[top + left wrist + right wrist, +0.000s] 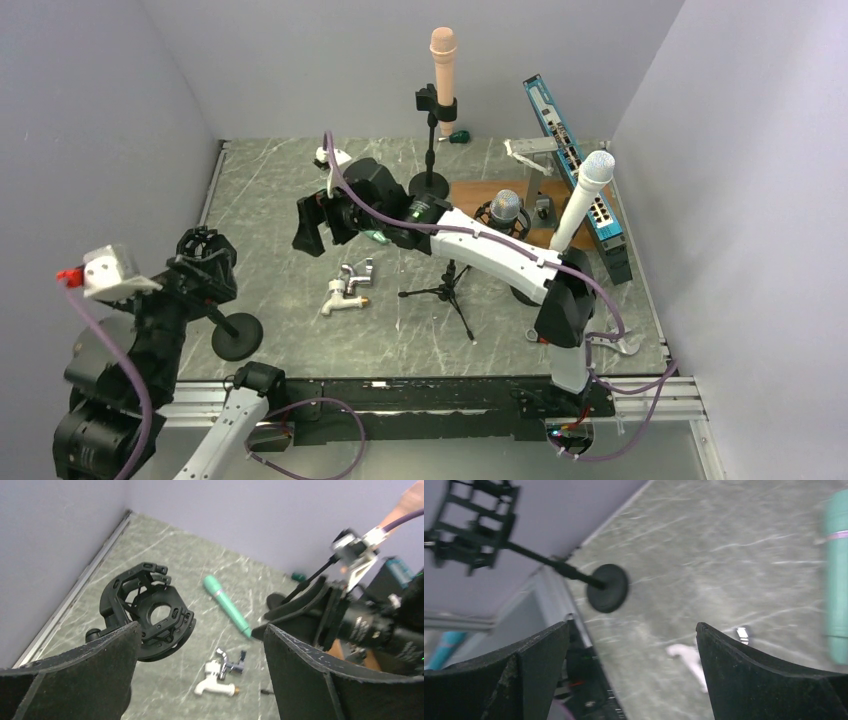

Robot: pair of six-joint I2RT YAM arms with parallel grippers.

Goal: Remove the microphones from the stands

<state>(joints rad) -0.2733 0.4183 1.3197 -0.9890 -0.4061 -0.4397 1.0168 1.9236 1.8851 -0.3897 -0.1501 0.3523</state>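
**A:** Where's the microphone (226, 605)?
**B:** I see it lying flat on the table (270, 180), off the stand (147, 612), just beside my right gripper (631, 630).
**A:** And your grippers?
**B:** Both spread wide, holding nothing. My left gripper (200, 645) hangs near the stand.

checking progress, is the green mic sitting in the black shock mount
No, the black shock mount is empty and the green mic lies flat on the table beside it.

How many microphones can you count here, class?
4: a peach microphone clipped upright on the black rear stand; a white microphone with silver mesh head leaning at right; a silver-grilled studio microphone beside it; a teal microphone lying on the grey marble table. Others may be hidden.
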